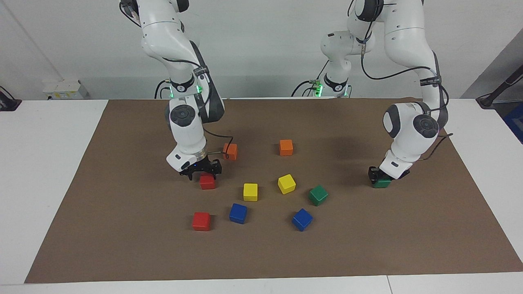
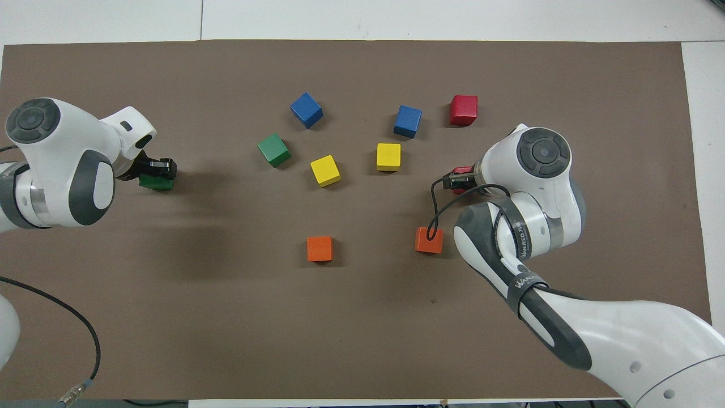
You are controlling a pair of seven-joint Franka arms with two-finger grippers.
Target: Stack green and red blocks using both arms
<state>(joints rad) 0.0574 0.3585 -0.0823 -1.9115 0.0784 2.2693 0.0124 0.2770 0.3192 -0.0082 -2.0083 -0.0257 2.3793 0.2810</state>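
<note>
My left gripper [image 1: 380, 178] [image 2: 160, 171] is shut on a dark green block [image 1: 383, 184] [image 2: 154, 182], held very low over the brown mat near the left arm's end. Whether that block touches the mat I cannot tell. My right gripper [image 1: 202, 173] [image 2: 460, 180] is down over a red block [image 1: 207, 182] [image 2: 461, 170], open, with a finger on each side of the block's top. A second green block [image 1: 318, 194] [image 2: 274, 149] and a second red block [image 1: 201, 221] [image 2: 463, 109] lie loose on the mat, farther from the robots.
Two orange cubes [image 1: 230, 151] [image 1: 286, 147] lie nearest the robots. Two yellow cubes [image 1: 250, 191] [image 1: 286, 183] and two blue cubes [image 1: 238, 212] [image 1: 302, 219] sit among the loose blocks. The brown mat [image 1: 122, 228] covers a white table.
</note>
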